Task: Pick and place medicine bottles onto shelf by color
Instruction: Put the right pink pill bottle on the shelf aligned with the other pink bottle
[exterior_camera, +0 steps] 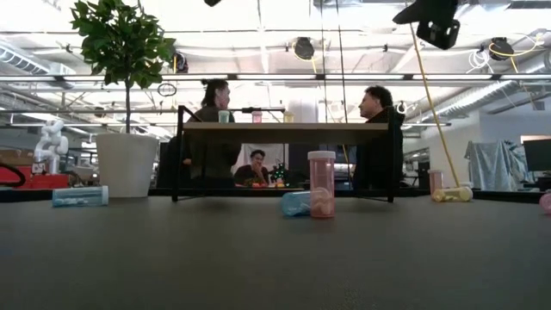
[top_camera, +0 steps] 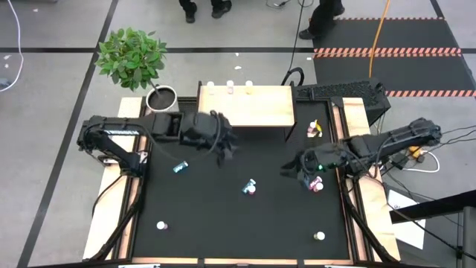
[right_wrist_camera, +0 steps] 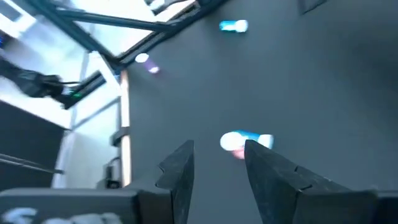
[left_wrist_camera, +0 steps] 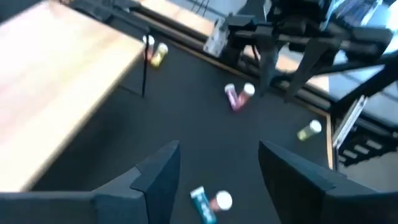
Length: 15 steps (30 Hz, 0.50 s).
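The black bench [top_camera: 223, 223] has tiny white-capped medicine bottles scattered across it, and three already stand on the light wooden shelf [top_camera: 256, 108] at the frame's upper middle. A teal bottle lying against a pink one [top_camera: 249, 187] sits at frame centre. The left pincer [left_wrist_camera: 217, 165], fingers spread and empty, hangs above-left of the pair; the right pincer [right_wrist_camera: 217, 163], also open and empty, is to their right and looks about equally near. In the right wrist view, the teal bottle's [right_wrist_camera: 249, 139] long axis lies crosswise to the finger gap.
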Each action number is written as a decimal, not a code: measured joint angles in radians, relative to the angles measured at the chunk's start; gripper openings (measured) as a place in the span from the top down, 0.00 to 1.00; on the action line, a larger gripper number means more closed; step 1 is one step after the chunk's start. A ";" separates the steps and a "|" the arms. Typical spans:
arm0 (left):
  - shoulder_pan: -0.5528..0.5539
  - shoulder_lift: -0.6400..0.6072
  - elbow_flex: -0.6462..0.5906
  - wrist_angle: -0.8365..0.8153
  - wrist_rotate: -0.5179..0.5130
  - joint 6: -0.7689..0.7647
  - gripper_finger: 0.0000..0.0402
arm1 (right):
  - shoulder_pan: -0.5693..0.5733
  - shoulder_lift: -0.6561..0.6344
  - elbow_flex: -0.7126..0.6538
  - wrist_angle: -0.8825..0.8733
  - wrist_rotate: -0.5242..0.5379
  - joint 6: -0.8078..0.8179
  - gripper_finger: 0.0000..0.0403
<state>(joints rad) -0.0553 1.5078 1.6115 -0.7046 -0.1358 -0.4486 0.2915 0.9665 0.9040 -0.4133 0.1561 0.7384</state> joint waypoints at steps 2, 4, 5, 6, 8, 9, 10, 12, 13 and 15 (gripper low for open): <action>-0.034 0.000 0.000 -0.018 -0.022 -0.016 0.47 | 0.056 0.000 -0.031 0.052 0.054 0.042 0.66; -0.060 0.000 0.000 -0.034 -0.041 -0.033 0.47 | 0.103 0.000 -0.052 0.094 0.119 0.080 0.66; -0.071 0.000 0.000 -0.041 -0.051 -0.035 0.47 | 0.124 0.001 -0.057 0.112 0.153 0.098 0.66; -0.079 0.000 0.000 -0.048 -0.060 -0.036 0.47 | 0.143 0.001 -0.058 0.125 0.187 0.116 0.66; -0.093 -0.005 0.000 -0.069 -0.077 -0.035 0.47 | 0.175 0.011 -0.058 0.143 0.247 0.149 0.66; -0.098 -0.010 0.000 -0.087 -0.083 -0.033 0.47 | 0.188 0.018 -0.058 0.157 0.268 0.160 0.66; -0.102 -0.012 0.000 -0.107 -0.084 -0.033 0.47 | 0.199 0.026 -0.059 0.176 0.288 0.170 0.66; -0.112 -0.013 0.000 -0.145 -0.084 -0.039 0.47 | 0.210 0.049 -0.059 0.237 0.321 0.182 0.66; -0.119 -0.013 0.000 -0.171 -0.085 -0.050 0.47 | 0.211 0.063 -0.059 0.269 0.331 0.191 0.66; -0.147 -0.011 -0.001 -0.211 -0.087 -0.077 0.47 | 0.211 0.105 -0.058 0.346 0.339 0.209 0.66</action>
<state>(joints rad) -0.2019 1.4963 1.6108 -0.9160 -0.2233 -0.5256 0.5030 1.0710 0.8463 -0.0668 0.4955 0.9469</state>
